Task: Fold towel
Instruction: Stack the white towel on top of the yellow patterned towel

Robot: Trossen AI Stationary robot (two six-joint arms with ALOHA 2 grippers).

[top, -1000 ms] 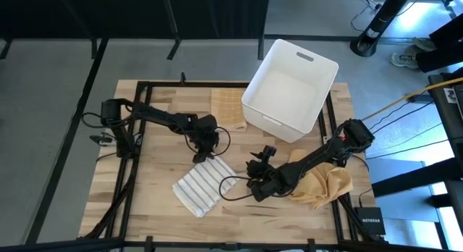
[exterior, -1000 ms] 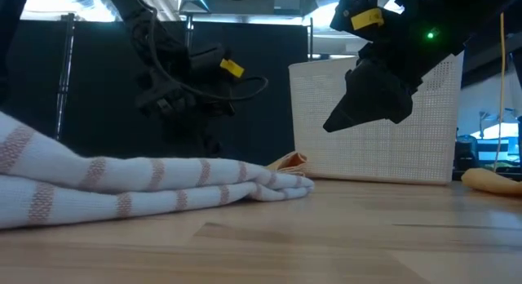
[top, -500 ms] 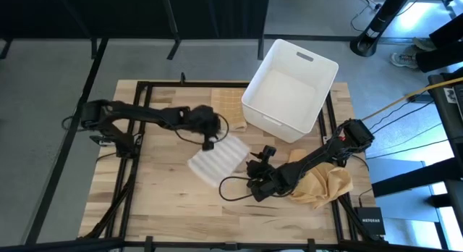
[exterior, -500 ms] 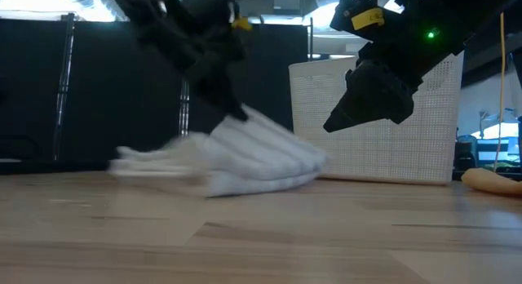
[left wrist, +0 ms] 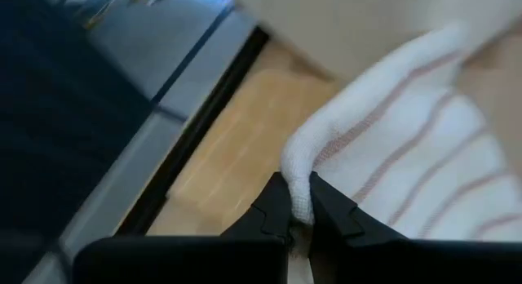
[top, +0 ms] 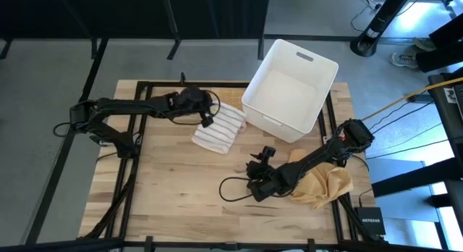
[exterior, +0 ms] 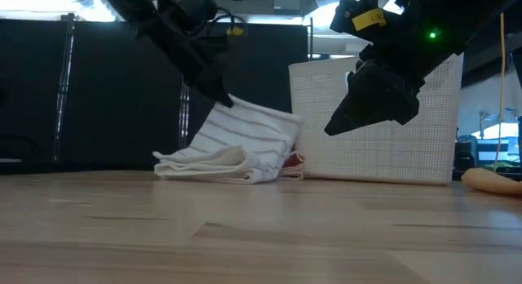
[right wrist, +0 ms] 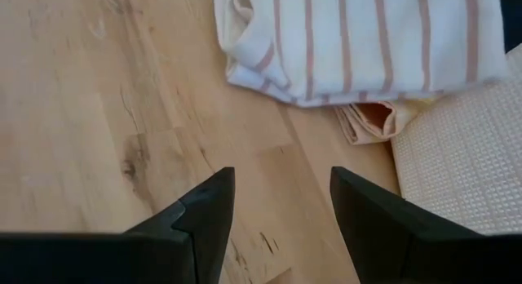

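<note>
The white towel with thin reddish stripes (top: 221,127) lies folded beside the white bin (top: 289,89), at the table's far middle. My left gripper (top: 207,116) is shut on its far-left end, which is raised in the low view (exterior: 236,141). The towel's near part rests on the table and partly on an orange cloth (right wrist: 375,117) that peeks out under it. My right gripper (top: 255,181) hovers open above the table's near middle, its fingers (right wrist: 204,210) pointing toward the towel and touching nothing. My left gripper pinches a rolled-over fold at the towel's far-left edge (left wrist: 299,186) between its two fingers. The fingers come from the table's left, slanting down. That end is lifted, and the towel slopes down from the fingers to its folded lower layers (exterior: 208,166) on the table.
The white bin stands just right of the towel, at the far right. A crumpled yellow cloth (top: 325,183) lies under my right arm near the right edge. Bare wood spreads across the table's near left.
My left gripper has shut on the towel, risen and gone toward the far edge and the bin, tipping from pointing down to a slant. The towel has been dragged from the table's near middle to beside the bin, its gripped end lifted, and now lies over the orange cloth.
</note>
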